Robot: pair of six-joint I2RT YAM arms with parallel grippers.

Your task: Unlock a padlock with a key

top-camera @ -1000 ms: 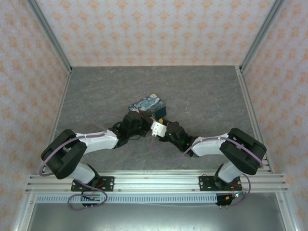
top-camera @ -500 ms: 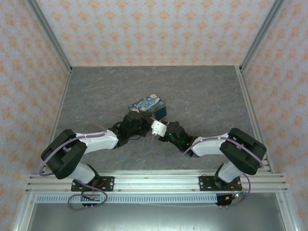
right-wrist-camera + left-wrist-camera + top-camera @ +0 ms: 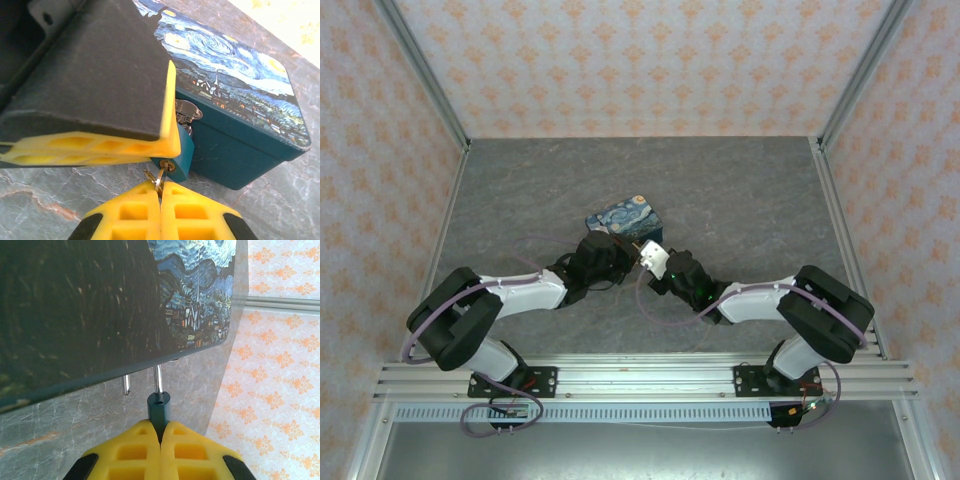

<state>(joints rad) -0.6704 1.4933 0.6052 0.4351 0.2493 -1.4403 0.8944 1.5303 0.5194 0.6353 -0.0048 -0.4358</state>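
The small blue-green padlock (image 3: 159, 409) hangs by its silver shackle (image 3: 158, 379) from the latch (image 3: 187, 111) of the night-sky tin box (image 3: 625, 220). One shackle leg ends free, beside an empty hole in the lock's top. My left gripper (image 3: 160, 427) is shut on the padlock body, and its yellow fingers (image 3: 100, 145) also cross the right wrist view. A brass key (image 3: 161, 175) on a ring sits in the keyhole of the padlock (image 3: 182, 152). My right gripper (image 3: 160, 187) is shut on that key. In the top view, both grippers (image 3: 610, 255) (image 3: 655, 262) meet at the box's near side.
The box (image 3: 235, 135) rests on the grey marble-look table (image 3: 740, 200), with patterned walls (image 3: 620, 60) on three sides. Both arms stretch low across the near half of the table, crowding the box's front.
My right gripper has turned a little and shut. The left arm has barely shifted.
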